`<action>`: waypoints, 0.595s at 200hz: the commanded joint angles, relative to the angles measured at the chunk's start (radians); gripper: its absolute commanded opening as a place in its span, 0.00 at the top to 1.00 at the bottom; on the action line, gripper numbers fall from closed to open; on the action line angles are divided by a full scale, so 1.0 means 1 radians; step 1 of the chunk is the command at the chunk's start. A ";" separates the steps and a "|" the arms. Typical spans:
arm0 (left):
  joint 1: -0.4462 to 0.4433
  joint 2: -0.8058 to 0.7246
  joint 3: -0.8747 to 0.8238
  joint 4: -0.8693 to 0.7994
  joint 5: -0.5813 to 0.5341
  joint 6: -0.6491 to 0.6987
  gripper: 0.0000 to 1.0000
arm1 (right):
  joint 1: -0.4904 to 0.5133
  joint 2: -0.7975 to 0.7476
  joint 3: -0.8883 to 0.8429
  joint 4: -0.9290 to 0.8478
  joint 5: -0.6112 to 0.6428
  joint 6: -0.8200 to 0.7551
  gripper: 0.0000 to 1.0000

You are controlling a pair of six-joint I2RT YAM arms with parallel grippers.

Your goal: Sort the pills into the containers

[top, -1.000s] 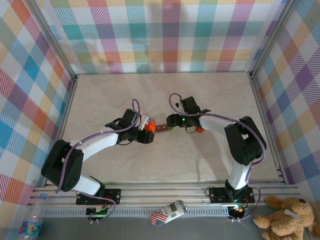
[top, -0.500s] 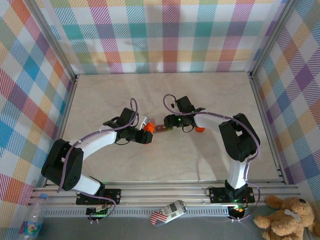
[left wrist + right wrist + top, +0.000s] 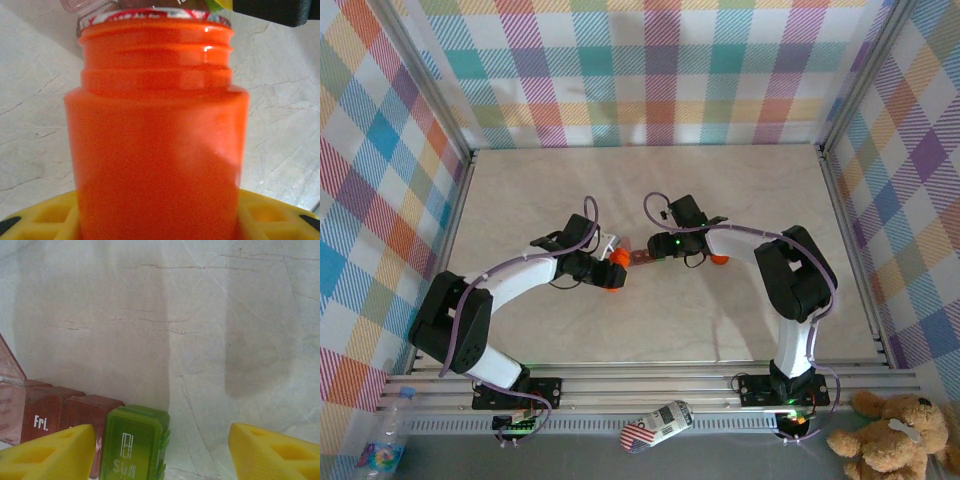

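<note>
Container strip [image 3: 642,258] lies flat on the worktop [image 3: 720,200], just beside the mouth of the orange bottle [image 3: 157,125]. Its long axis runs away from the bottle mouth, approx crosswise to the bottle. Red-brown compartments sit at the bottle end; the green end compartment [image 3: 134,442] points away from the bottle. One lid [image 3: 10,375] toward the bottle end stands raised, and a compartment near it reads "Fri.". L fingers [image 3: 40,220] are clamped on the bottle's body, its mouth toward the strip. R fingers [image 3: 272,450] are spread wide on the far side of the strip from the bottle. The green end sits btwn them, hard by one finger (touching or not, can't tell) and well clear of the other.
</note>
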 commanded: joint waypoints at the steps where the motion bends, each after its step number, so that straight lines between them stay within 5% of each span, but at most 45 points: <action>1: 0.008 0.008 0.036 -0.039 0.033 0.022 1.00 | 0.010 0.015 -0.002 -0.007 0.006 -0.009 0.30; 119: 0.009 0.124 0.146 -0.168 0.042 0.042 1.00 | 0.010 0.027 -0.009 -0.006 0.002 -0.004 0.30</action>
